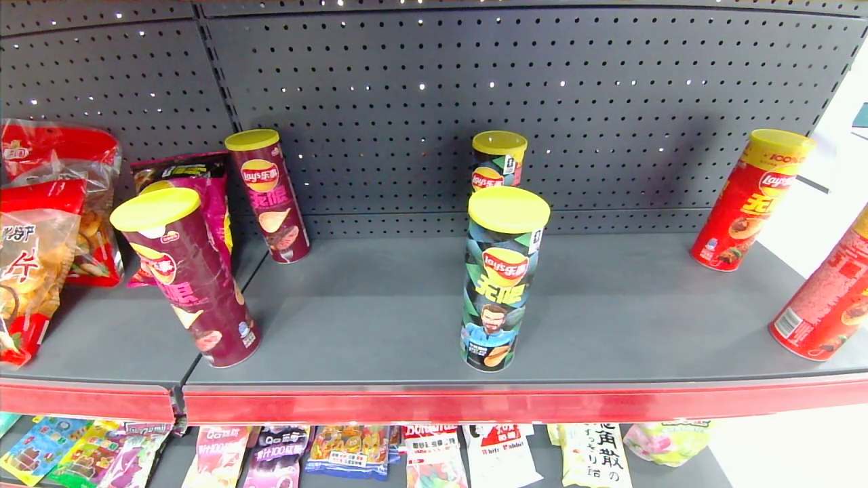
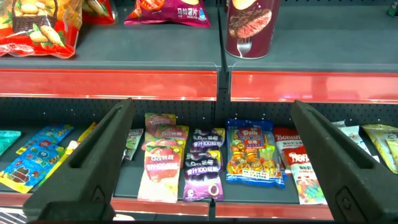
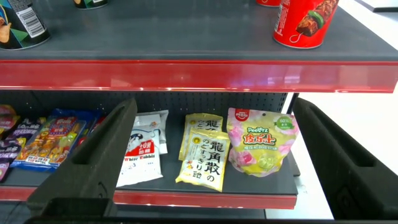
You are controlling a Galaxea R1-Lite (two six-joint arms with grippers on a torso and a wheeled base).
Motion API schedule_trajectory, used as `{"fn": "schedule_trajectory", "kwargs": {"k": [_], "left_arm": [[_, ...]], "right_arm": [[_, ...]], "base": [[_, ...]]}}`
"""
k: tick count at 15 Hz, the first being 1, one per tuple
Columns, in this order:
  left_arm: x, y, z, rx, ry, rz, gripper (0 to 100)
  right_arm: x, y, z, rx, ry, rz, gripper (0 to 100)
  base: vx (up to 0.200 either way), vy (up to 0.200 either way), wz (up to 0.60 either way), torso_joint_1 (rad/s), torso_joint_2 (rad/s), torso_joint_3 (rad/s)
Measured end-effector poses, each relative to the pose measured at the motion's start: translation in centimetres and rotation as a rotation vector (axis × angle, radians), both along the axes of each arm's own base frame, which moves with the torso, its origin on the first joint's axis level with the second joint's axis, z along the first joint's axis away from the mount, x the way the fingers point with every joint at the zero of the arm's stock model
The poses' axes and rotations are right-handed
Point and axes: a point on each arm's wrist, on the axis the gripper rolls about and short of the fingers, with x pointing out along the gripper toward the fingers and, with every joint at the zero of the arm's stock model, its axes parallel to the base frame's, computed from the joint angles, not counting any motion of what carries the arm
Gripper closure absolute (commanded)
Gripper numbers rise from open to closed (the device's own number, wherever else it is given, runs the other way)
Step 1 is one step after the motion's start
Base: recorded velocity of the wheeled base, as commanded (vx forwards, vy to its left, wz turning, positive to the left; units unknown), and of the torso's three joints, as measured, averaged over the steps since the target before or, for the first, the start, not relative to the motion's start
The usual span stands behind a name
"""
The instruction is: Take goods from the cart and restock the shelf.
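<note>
Shop, probably supermarket: pegboard-backed shelf (image 1: pixel 380 305), chip cans (image 1: pixel 502 285), snack packets (image 1: pixel 352 451) below

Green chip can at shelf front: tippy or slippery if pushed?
The green chip can is tall on a narrow base, so a high push would probably tip it, and its round wall would likely let it roll. It stands near the shelf's red edge, so it could fall off.

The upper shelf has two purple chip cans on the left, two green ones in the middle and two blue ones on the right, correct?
Not quite. The head view shows the two right-hand cans are red, not blue. The purple cans and green cans are as you said.
</note>
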Motion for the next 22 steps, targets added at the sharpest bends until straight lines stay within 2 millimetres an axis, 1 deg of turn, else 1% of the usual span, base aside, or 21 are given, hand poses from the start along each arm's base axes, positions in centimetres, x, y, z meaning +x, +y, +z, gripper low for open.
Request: {"fn": "schedule_trajectory", "kwargs": {"k": [22], "left_arm": [[0.00,0.00,0.00,0.000,0.000,0.000,0]], "right_arm": [[0.00,-0.04,0.00,-0.003,0.000,-0.019,0]], "base": [[0.000,0.000,0.00,0.000,0.00,0.000]]}}
